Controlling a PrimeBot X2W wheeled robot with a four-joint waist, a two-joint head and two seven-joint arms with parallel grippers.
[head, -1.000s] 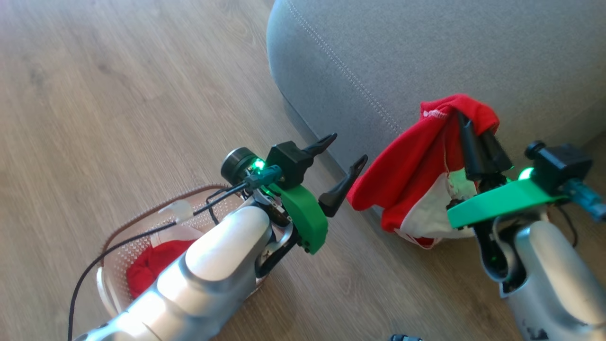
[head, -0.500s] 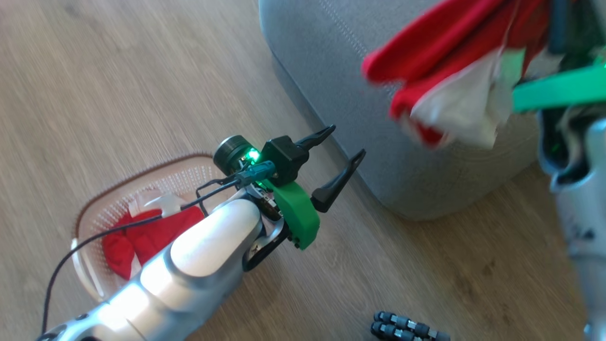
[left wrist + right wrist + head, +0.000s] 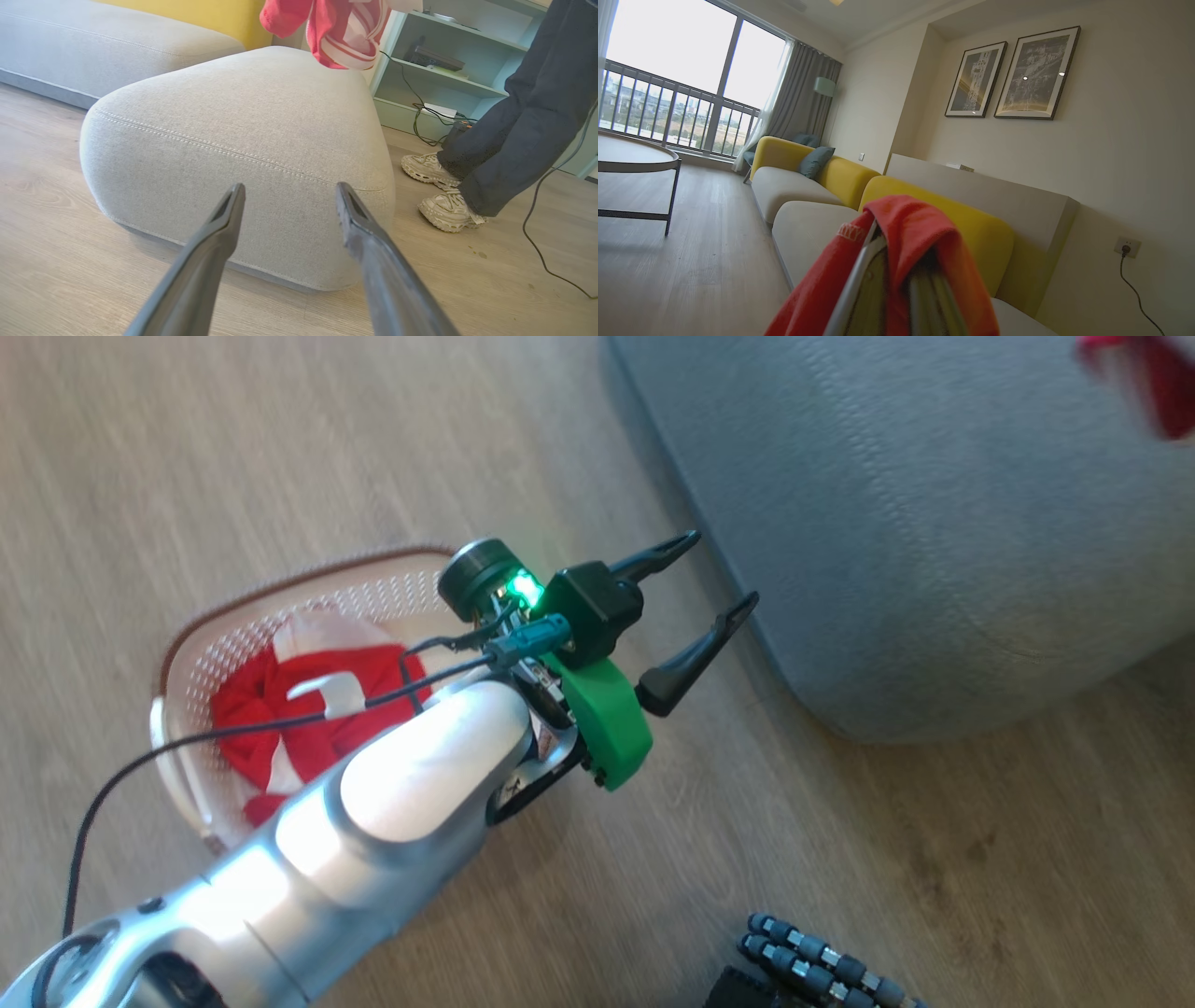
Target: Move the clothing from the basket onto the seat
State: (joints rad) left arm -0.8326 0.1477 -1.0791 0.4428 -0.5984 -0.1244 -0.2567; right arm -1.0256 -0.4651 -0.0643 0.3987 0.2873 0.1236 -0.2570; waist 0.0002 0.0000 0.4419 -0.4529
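Right gripper (image 3: 896,284) is clamped on the clothing (image 3: 924,224) above the seat (image 3: 243,107); draped over its fingers (image 3: 857,284), the fabric could snag on release. Left gripper (image 3: 724,569) gapes, empty.

**Covered, cropped, blurred**

Bright red soft fabric clothing (image 3: 920,224) buries the fingertips of the right gripper (image 3: 899,254). Head view: a blurred scrap of it is cropped at the corner; the pale forearm (image 3: 411,784) hides part of the oval cream-white perforated plastic basket (image 3: 201,644).
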